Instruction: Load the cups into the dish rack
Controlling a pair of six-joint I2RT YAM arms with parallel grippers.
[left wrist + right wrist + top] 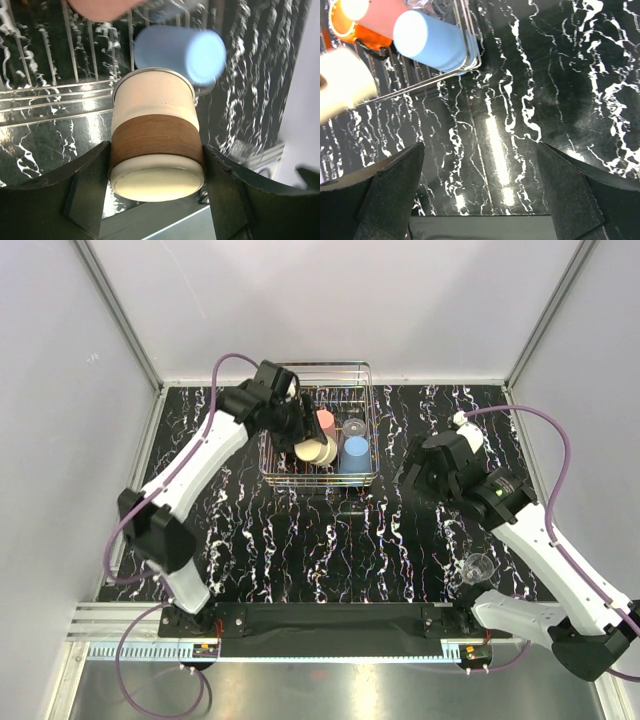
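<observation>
The dish rack (pixel 366 375) stands at the back centre of the table. In it are a salmon-pink tumbler (pixel 325 422), a clear glass (pixel 354 427) and a light blue cup (pixel 356 452). My left gripper (pixel 298 438) is shut on a beige cup with a brown band (pixel 155 145) and holds it over the rack's near left part. The beige cup (pixel 316 452) is tilted on its side. My right gripper (pixel 413 476) is open and empty, right of the rack above the table. The right wrist view shows the blue cup (pixel 432 42), the pink tumbler (pixel 380 15) and an orange mug (pixel 342 31).
Another clear glass (pixel 478 567) stands on the black marbled table (pixel 330 550) near the right arm's base. The rack's wire rim (pixel 420 82) runs between my right gripper (pixel 480 200) and the cups. White walls close in the back and sides.
</observation>
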